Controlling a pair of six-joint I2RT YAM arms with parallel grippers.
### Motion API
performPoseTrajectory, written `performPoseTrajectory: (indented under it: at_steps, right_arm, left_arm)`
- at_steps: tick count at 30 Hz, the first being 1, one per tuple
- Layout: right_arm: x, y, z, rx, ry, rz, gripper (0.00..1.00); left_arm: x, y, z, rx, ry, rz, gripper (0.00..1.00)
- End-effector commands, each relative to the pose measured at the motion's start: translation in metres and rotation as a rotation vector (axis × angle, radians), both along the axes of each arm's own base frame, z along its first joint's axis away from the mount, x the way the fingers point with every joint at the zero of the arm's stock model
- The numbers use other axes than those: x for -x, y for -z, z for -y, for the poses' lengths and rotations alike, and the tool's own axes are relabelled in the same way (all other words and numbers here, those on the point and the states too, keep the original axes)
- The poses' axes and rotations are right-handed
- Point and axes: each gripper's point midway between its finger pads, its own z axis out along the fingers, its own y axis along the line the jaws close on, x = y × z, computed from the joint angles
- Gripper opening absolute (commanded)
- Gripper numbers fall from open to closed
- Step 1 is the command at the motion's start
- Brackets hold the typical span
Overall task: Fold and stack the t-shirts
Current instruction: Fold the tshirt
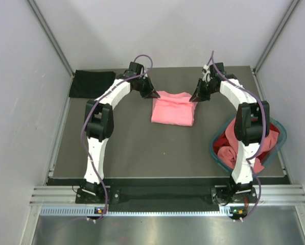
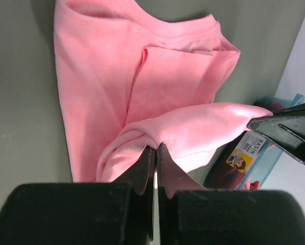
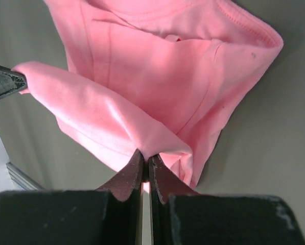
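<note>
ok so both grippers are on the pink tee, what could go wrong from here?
1. The left gripper and right gripper each pinch only a small tip of the salmon-pink cloth t-shirt; either could slip.
2. The cloth is bunched and twisted at the left pinch, so the fold may land creased.
3. The right arm overlaps the round teal plastic basket from above; it might catch it.

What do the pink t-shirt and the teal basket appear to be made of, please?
The pink t-shirt looks like soft matte knit cloth, probably cotton: it drapes, creases, and shows stitched hems. The basket seems to be smooth teal plastic, judging by its thin rigid rim, though it is small in view.
</note>
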Motion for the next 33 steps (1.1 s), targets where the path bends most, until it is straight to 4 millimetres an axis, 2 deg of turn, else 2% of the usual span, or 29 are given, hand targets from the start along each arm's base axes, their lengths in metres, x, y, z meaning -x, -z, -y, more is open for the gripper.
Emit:
performPoseTrajectory:
  at_steps: [1,10,17,21,29,33]
  right_arm:
    - [-0.015,-0.006,0.003,-0.018,-0.013,0.031,0.01]
    - [-0.038,0.000,0.005,-0.037,0.014,0.031,0.01]
    - [-0.054,0.005,0.007,-0.069,0.038,0.036,0.02]
    - [-0.059,0.016,0.007,-0.085,0.042,0.013,0.04]
    - [-0.070,0.018,0.009,-0.098,0.060,0.015,0.08]
    - [-0.078,0.022,0.012,-0.100,0.074,0.015,0.15]
  left_arm:
    - [-0.020,-0.019,0.003,0.051,-0.017,0.064,0.00]
    - [-0.041,-0.005,0.010,0.126,-0.030,0.069,0.00]
    - [-0.057,-0.001,0.003,0.153,-0.075,0.078,0.00]
    - [-0.062,0.001,0.001,0.155,-0.087,0.084,0.00]
    - [-0.070,0.012,0.003,0.169,-0.090,0.073,0.00]
    - [-0.078,0.015,0.000,0.154,-0.103,0.090,0.00]
